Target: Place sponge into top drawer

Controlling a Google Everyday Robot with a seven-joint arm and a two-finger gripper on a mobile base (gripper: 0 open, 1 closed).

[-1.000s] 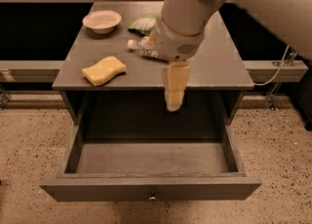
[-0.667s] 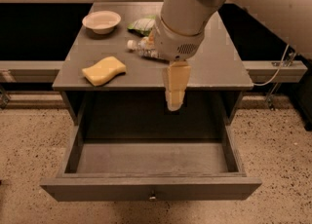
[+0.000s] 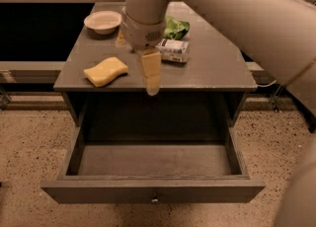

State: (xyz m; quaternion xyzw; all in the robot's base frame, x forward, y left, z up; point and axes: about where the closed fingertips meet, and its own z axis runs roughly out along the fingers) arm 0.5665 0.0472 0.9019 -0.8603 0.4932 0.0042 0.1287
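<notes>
The pale yellow sponge point(image 3: 105, 71) with wavy sides lies on the grey tabletop point(image 3: 207, 70) near its front left. The top drawer point(image 3: 153, 190) is pulled fully open below the table; its inside is bare and its small knob point(image 3: 155, 200) shows at the front centre. My gripper point(image 3: 151, 75) hangs from the big beige arm over the table's front edge, just right of the sponge and above the drawer's back. It holds nothing that I can see.
A white bowl point(image 3: 102, 21) stands at the table's back left. A green bag point(image 3: 175, 27) and a small bottle point(image 3: 172, 50) lie behind and right of the gripper. The arm point(image 3: 256, 18) spans the upper right. Speckled floor surrounds the drawer.
The gripper has shifted left along the table's front edge, closer to the sponge. The sponge and drawer have not moved.
</notes>
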